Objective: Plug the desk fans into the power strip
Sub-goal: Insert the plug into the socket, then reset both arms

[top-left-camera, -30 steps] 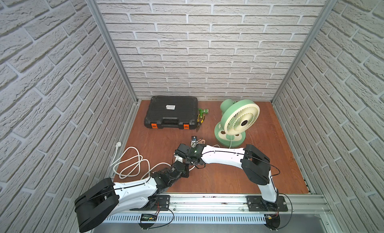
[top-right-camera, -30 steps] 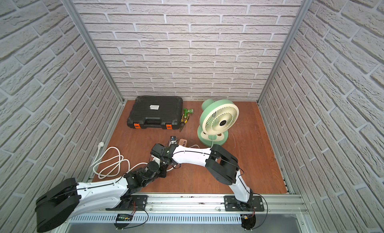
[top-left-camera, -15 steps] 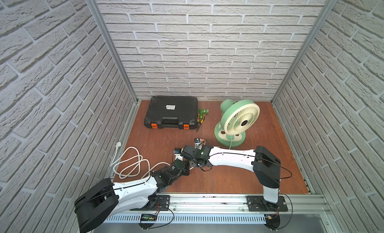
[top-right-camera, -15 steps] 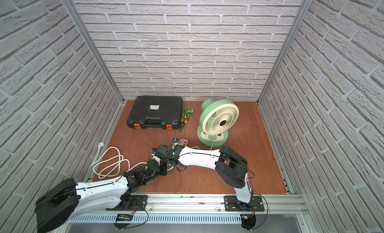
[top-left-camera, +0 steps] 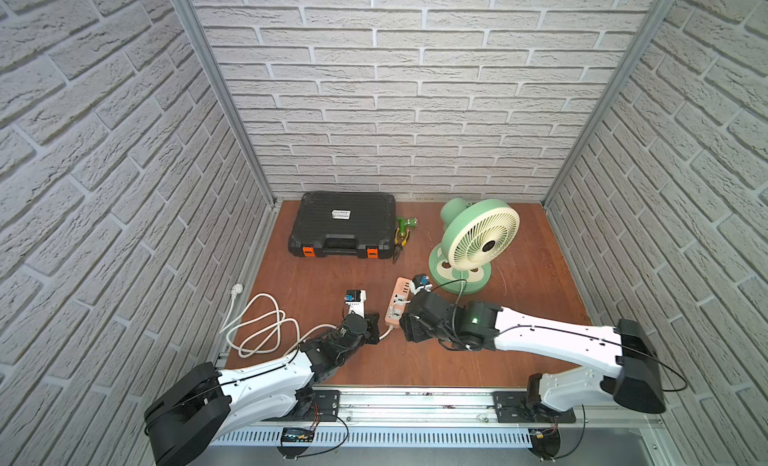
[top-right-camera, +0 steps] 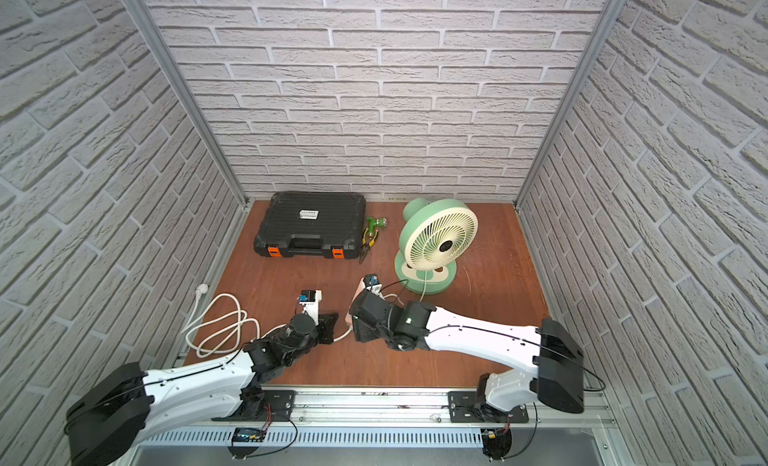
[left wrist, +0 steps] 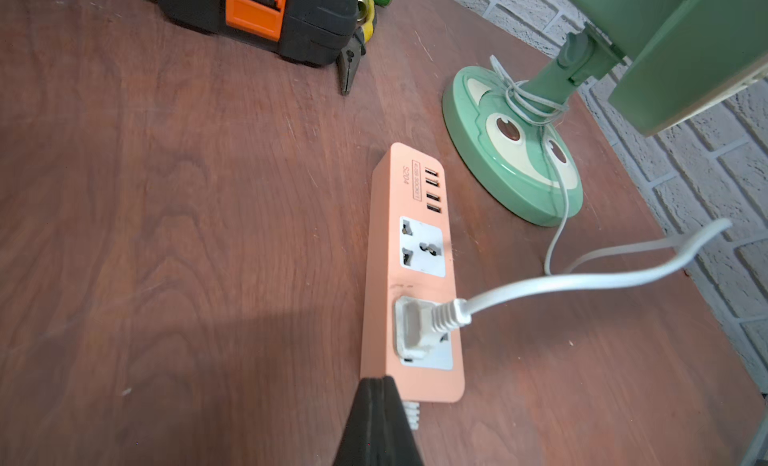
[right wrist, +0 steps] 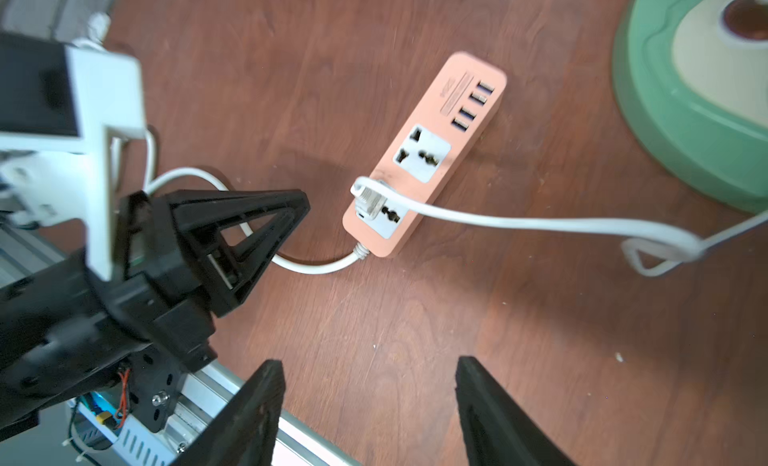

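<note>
Salmon strip [left wrist: 377, 260] lies flat near the fan [left wrist: 465, 143] base, with the fan's white plug [left wrist: 413, 323] seated in the socket at its cable end; left gripper [left wrist: 376, 385] pressed together, empty, just beside that end; right gripper [right wrist: 366, 366] spread, holding nothing, clear of the plug.

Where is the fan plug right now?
Left wrist view: the fan plug sits in the power strip's socket nearest its cable end, mid-table, just on the robot's side of the desk fan base.
</note>
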You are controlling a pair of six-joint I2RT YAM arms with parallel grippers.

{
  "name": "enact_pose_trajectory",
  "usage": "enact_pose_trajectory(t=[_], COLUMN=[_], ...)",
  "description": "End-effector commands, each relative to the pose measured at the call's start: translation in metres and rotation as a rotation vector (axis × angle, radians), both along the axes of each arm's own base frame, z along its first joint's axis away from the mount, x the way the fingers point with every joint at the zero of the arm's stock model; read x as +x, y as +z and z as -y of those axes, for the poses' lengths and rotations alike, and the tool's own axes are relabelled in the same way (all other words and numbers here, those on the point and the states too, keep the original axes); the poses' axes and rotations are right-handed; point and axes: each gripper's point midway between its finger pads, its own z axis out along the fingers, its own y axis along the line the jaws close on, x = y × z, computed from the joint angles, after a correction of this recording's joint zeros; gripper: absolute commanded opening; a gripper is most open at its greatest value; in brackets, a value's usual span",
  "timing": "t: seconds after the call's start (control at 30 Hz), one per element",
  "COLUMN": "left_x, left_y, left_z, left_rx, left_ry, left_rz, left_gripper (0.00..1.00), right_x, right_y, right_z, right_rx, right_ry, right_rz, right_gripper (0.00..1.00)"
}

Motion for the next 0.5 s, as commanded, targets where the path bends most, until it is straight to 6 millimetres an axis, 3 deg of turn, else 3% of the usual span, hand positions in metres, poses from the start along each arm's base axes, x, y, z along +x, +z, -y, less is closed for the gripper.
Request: enact_pose_trajectory(t=[0.0, 0.13, 0.2, 0.47], left_x=[0.009, 0.013, 0.014, 0.015], left_y=[0.024, 0.035, 0.041, 0.06], left_z=[0.006, 0.002, 0.0, -0.009], left_rx=[-0.031, -0.031, -0.03, -0.024], left_ry=[-0.011, -0.005, -0.002, 0.011], left_rz=[0.048, 0.06, 0.07, 0.106], left_gripper=[0.0, 0.0, 0.05, 0.41], right_x=[0.017, 0.024, 0.025, 0.021], right_y=[0.017, 0.027, 0.03, 0.026], right_z=[0.031, 0.074, 0.098, 0.167], right_rx=[0.007, -0.012, -0.039, -0.061], right_ry=[-0.104, -0.22, -0.285, -0.486], right_rz=[0.151, 0.281, 0.328, 0.392], right_gripper=[0.7, 0.71, 0.74, 0.76])
